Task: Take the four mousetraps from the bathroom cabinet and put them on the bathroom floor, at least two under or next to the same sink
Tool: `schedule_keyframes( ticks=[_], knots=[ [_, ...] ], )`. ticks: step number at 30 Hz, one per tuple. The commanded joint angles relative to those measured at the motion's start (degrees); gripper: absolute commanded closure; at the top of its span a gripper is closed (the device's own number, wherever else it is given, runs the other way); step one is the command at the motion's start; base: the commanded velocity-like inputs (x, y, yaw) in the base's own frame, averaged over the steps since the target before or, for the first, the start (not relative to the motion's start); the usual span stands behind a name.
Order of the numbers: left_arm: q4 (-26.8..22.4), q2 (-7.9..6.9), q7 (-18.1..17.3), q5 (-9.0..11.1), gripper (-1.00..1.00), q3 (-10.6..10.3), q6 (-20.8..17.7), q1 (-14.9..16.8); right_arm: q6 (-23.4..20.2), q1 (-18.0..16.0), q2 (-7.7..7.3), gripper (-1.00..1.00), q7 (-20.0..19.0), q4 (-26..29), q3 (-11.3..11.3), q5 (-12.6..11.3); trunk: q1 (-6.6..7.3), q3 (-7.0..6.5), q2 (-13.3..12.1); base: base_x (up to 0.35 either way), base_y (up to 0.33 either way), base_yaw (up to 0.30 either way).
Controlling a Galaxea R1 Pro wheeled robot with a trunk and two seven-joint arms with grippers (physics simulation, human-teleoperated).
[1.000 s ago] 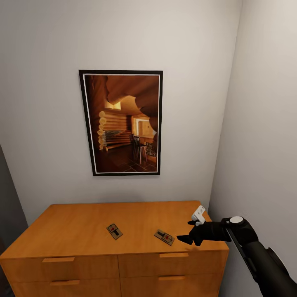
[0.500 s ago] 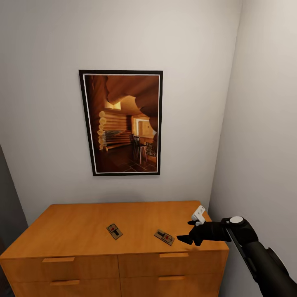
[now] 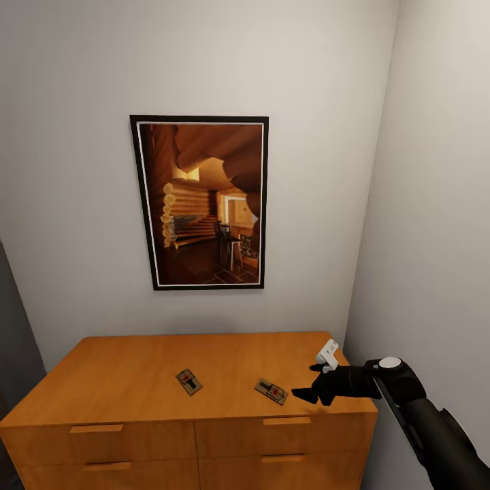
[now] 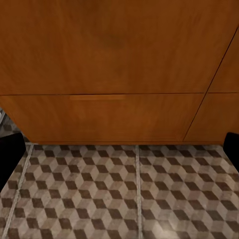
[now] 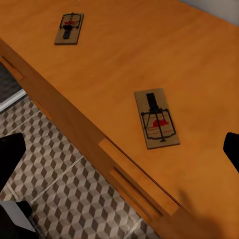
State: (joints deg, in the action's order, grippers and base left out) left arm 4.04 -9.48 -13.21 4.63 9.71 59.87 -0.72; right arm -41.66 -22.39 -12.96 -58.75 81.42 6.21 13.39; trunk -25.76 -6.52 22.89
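**Right end effector poised beside the nearer trap**

My right end effector [image 3: 320, 388] hangs released, fingers spread wide and holding nothing, over the right front corner of the cabinet [image 3: 122, 371]. Two traps lie on its top. The near trap [image 3: 271, 391] sits just left of my fingertips, close to the front edge, its long axis running diagonally from back-left to front-right. The far trap [image 3: 189, 381] lies well apart, further left, near the middle of the top. My right arm is plainly the nearer one; my left end effector [image 4: 119, 149] is low, facing the drawer fronts and the floor [image 4: 119, 199], its fingers set wide apart and empty.

I judge the reach to be short, leftward and down. The side wall [image 3: 435, 204] crowds my arm on the right; leftward the top is open.
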Motion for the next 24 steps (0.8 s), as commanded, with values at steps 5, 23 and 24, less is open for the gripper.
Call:
schedule_keyframes(
  ticks=[5,23,24],
  knots=[
    [0.1,-0.01,-0.6,0.5,-1.0,0.2,0.1,0.0,-0.2,0.0,0.0,-1.0,-0.4,0.1,0.0,0.5,-0.02,0.01,0.0,0.09,-0.042,0.0],
    [0.1,-0.01,-0.6,0.5,-1.0,0.1,0.1,0.0,-0.2,0.0,0.03,-1.0,-0.4,-0.4,0.1,0.5,-0.02,0.01,0.0,0.076,-0.031,0.0],
    [0.1,-0.01,-0.6,0.5,-1.0,0.1,0.1,0.0,-0.2,0.0,0.04,-1.0,-0.4,-0.4,0.1,0.5,-0.02,0.01,0.0,0.003,-0.001,0.0]
  ],
)
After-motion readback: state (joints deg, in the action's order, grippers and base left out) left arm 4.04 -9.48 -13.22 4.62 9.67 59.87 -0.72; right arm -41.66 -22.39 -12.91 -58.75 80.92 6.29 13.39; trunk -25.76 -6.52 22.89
